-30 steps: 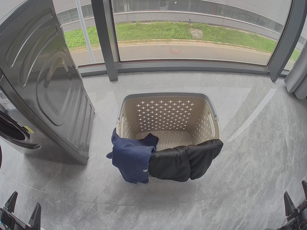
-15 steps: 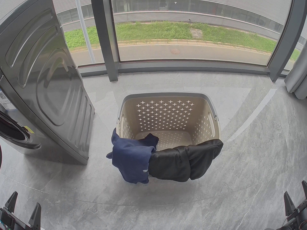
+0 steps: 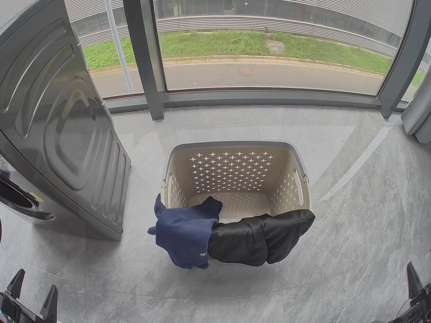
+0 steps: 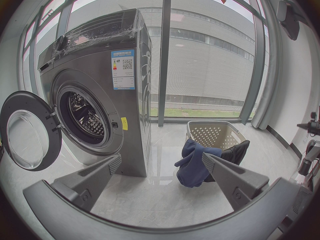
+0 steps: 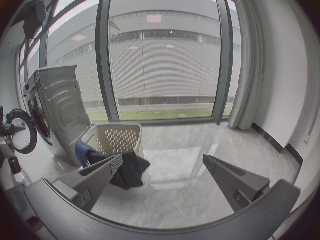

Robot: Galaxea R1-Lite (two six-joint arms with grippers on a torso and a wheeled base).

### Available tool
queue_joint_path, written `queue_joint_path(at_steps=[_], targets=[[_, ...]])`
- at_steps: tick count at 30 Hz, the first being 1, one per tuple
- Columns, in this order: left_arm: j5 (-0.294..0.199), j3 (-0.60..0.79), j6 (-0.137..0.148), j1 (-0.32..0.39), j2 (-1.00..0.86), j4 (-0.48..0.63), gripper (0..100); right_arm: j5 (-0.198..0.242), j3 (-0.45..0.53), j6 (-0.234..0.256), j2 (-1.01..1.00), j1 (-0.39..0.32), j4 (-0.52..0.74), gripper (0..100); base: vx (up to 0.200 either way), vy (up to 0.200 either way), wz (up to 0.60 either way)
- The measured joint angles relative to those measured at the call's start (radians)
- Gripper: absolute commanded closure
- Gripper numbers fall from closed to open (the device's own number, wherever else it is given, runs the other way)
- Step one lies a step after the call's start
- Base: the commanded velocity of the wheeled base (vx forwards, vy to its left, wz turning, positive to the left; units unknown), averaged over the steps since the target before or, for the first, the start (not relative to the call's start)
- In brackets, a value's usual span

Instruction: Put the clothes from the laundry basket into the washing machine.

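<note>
A beige laundry basket (image 3: 278, 155) stands on the grey floor, in front of the window. A navy garment (image 3: 184, 232) and a black garment (image 3: 258, 236) hang over its near rim. The grey washing machine (image 3: 58, 113) stands to the left, its round door (image 4: 28, 130) swung open and its drum (image 4: 83, 117) showing. My left gripper (image 3: 32, 292) is low at the near left, open and holding nothing. At the near right sits my right gripper (image 5: 161, 162), open too. Both are well short of the basket (image 4: 216, 134).
A glass window wall with a dark post (image 3: 143, 45) runs behind the basket. A pale curtain (image 3: 420, 113) hangs at the far right. Open floor lies between the grippers and the basket, and to its right.
The whole head picture has shifted: basket and washing machine sit slightly lower and nearer, so the camera moved. The clothes lie as before on the rim.
</note>
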Motion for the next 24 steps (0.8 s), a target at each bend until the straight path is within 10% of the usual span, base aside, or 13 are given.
queue_joint_path(at_steps=[24], targets=[[0.0,0.0,0.0,0.0,0.0,0.0,0,0.017,-0.152,0.149,0.861,0.165,-0.388,0,-0.017,0.0,0.0]])
